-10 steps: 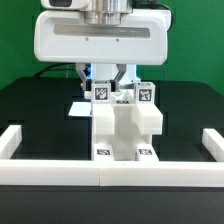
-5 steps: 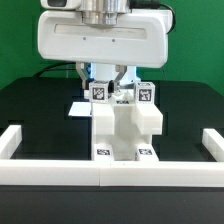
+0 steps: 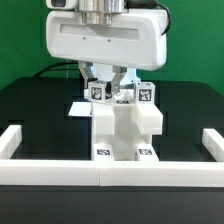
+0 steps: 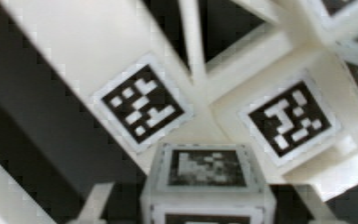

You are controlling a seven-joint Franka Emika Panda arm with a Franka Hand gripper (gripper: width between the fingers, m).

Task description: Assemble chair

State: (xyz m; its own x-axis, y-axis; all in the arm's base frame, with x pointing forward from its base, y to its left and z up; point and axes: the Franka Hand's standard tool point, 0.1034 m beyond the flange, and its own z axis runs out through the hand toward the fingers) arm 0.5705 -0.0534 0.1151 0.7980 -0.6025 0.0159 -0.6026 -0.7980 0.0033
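Observation:
The white chair assembly (image 3: pixel 125 125) stands upright in the middle of the black table, with tags on its front feet and one on its upper right post (image 3: pixel 145 95). My gripper (image 3: pixel 103 84) hangs over its upper left post, its fingers on either side of a small tagged white block (image 3: pixel 100 91). In the wrist view the block (image 4: pixel 202 168) sits squarely in my gripper (image 4: pixel 202 198), with dark fingers close against its sides. Two tagged chair faces (image 4: pixel 149 100) (image 4: pixel 286 118) lie below it, turned at an angle. The wrist view is blurred.
Long white border rails run along the front (image 3: pixel 110 172), the exterior view's left (image 3: pixel 12 140) and right (image 3: pixel 212 140). A corner of the marker board (image 3: pixel 79 107) shows behind the chair. A green backdrop stands at the rear.
The hand's wide white body has narrowed on the exterior view's left side, as if turning about its vertical axis. The tagged block has turned with the gripper, and the chair stays where it was.

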